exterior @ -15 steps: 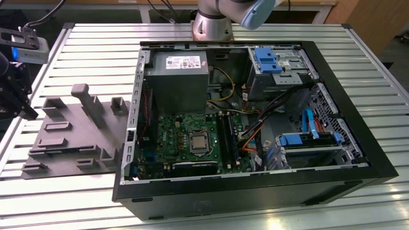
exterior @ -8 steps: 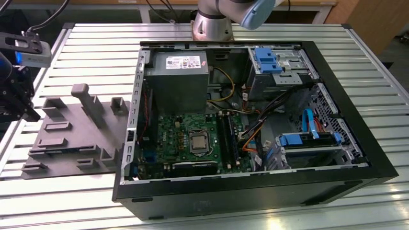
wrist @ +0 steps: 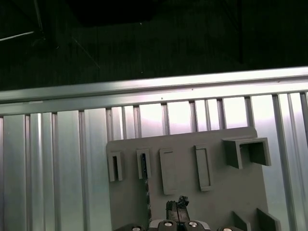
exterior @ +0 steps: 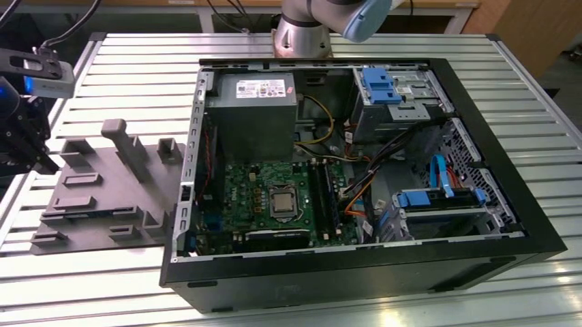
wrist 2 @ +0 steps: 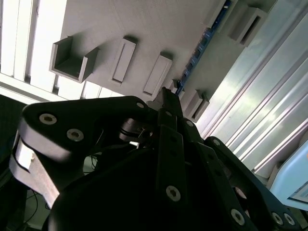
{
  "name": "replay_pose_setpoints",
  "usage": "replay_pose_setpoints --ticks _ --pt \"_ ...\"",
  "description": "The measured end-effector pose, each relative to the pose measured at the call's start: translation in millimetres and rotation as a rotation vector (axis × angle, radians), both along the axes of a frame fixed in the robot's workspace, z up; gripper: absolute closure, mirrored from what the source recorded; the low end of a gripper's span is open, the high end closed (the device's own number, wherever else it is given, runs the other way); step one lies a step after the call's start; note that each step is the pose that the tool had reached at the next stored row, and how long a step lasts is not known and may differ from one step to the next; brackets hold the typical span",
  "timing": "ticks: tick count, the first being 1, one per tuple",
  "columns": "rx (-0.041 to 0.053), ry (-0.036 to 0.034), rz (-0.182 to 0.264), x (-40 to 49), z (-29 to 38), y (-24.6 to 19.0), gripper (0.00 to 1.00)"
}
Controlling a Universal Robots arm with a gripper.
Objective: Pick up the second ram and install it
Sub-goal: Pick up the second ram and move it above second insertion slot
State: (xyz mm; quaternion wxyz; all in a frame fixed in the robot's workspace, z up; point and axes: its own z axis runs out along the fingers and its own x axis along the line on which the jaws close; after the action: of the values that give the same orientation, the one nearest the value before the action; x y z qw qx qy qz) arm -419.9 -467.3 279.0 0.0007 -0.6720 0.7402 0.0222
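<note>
Gripper, closed, hovers over grey fixture block near table edge, beside the second ram

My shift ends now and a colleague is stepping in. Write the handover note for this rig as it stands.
End effector: hovers above the grey fixture block, not touching it. Its grip state is closed, empty.
Second ram: a thin dark strip standing on edge in the fixture, not grasped.
Done: nothing of the pick shows yet.
Left: the pick, then the install in the motherboard inside the open case. I cannot tell whether another stick already sits in its slots.
</note>
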Motion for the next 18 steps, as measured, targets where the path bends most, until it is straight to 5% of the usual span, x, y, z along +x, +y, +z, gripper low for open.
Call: replay_pose_setpoints --ticks 18 --pt "0.0 -0.0001 0.001 0.0 -6.3 0.0 0.89"
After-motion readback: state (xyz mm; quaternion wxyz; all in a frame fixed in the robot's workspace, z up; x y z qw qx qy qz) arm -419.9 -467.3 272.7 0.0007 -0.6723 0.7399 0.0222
